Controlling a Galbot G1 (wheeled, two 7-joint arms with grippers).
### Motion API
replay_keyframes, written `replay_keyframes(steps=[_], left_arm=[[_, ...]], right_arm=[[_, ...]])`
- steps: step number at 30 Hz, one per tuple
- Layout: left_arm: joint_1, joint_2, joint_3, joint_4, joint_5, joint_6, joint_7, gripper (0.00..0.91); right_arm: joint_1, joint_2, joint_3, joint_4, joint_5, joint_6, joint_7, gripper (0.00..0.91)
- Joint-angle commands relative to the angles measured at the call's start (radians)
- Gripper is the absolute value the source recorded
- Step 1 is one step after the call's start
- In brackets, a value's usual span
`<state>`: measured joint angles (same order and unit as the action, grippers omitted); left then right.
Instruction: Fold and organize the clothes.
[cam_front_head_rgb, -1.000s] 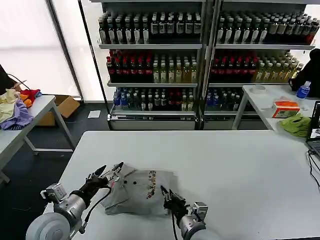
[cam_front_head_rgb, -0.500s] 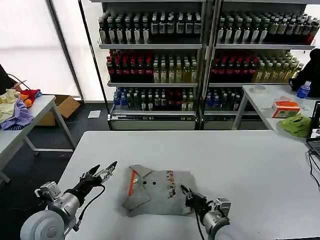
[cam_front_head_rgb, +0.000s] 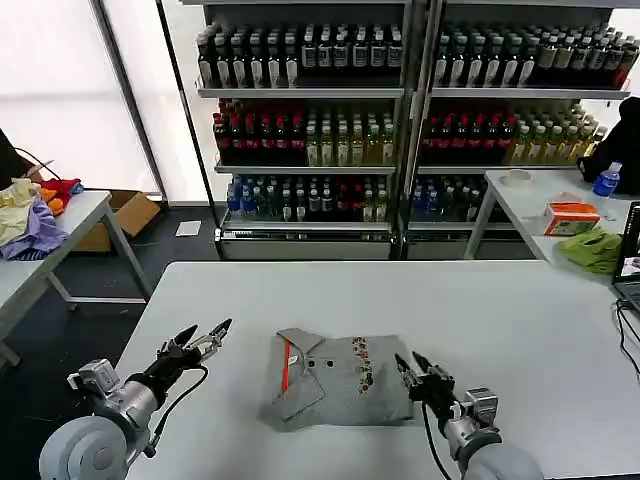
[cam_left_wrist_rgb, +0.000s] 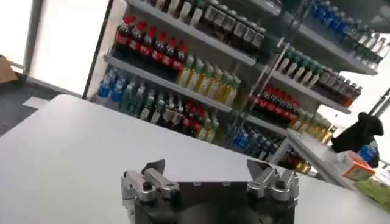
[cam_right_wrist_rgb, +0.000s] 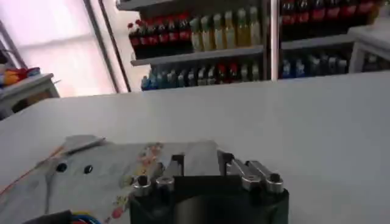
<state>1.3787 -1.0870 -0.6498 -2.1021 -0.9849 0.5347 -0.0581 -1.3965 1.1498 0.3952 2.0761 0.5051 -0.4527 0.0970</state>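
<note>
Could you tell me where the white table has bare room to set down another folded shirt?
The table is bare across its far half and right of the right gripper. Crowded: the near middle, with the folded shirt between the left gripper and the right.

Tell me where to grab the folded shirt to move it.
Probably pinch the shirt at its folded right edge, coming in low from the right with the right gripper, which sits open just beside it. The layers stack there; the collar side is looser.

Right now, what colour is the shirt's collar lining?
Red, along the open collar of the grey shirt; the head view shows it best.
</note>
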Motion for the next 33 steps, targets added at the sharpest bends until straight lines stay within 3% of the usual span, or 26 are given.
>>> replay_keyframes(steps=[1, 4, 7, 9, 13, 19, 25, 30, 33], left_arm=[[0.025, 0.021, -0.019, 0.001, 0.002, -0.008, 0.026, 0.907], [0.02, 0.018, -0.016, 0.009, 0.005, -0.008, 0.037, 0.907], [0.035, 0.016, -0.017, 0.004, 0.038, -0.021, 0.06, 0.907], [0.047, 0.018, -0.019, 0.003, 0.059, -0.027, 0.07, 0.907], [0.056, 0.017, -0.025, 0.013, 0.066, -0.028, 0.073, 0.907], [0.044, -0.007, 0.003, 0.033, 0.084, -0.03, 0.071, 0.907], [0.049, -0.018, 0.012, 0.023, 0.067, -0.035, 0.067, 0.907], [0.05, -0.011, 0.002, 0.024, 0.068, -0.036, 0.066, 0.907], [0.044, -0.005, -0.002, 0.016, 0.071, -0.042, 0.067, 0.907]], right_arm=[[0.062, 0.005, -0.069, 0.05, -0.191, 0.071, -0.04, 0.907], [0.114, 0.07, -0.204, -0.012, -0.23, 0.088, -0.034, 0.907], [0.124, 0.105, -0.266, -0.079, -0.296, 0.121, -0.096, 0.907], [0.124, 0.116, -0.286, -0.119, -0.343, 0.129, -0.09, 0.907], [0.09, 0.12, -0.254, -0.158, -0.357, 0.13, 0.004, 0.907], [0.012, 0.09, -0.228, -0.15, -0.316, 0.133, 0.02, 0.907], [-0.037, 0.087, -0.215, -0.143, -0.249, 0.023, 0.074, 0.907], [-0.029, 0.072, -0.169, -0.001, -0.238, 0.137, 0.081, 0.907], [-0.023, 0.027, -0.007, 0.13, -0.165, 0.216, 0.035, 0.907]])
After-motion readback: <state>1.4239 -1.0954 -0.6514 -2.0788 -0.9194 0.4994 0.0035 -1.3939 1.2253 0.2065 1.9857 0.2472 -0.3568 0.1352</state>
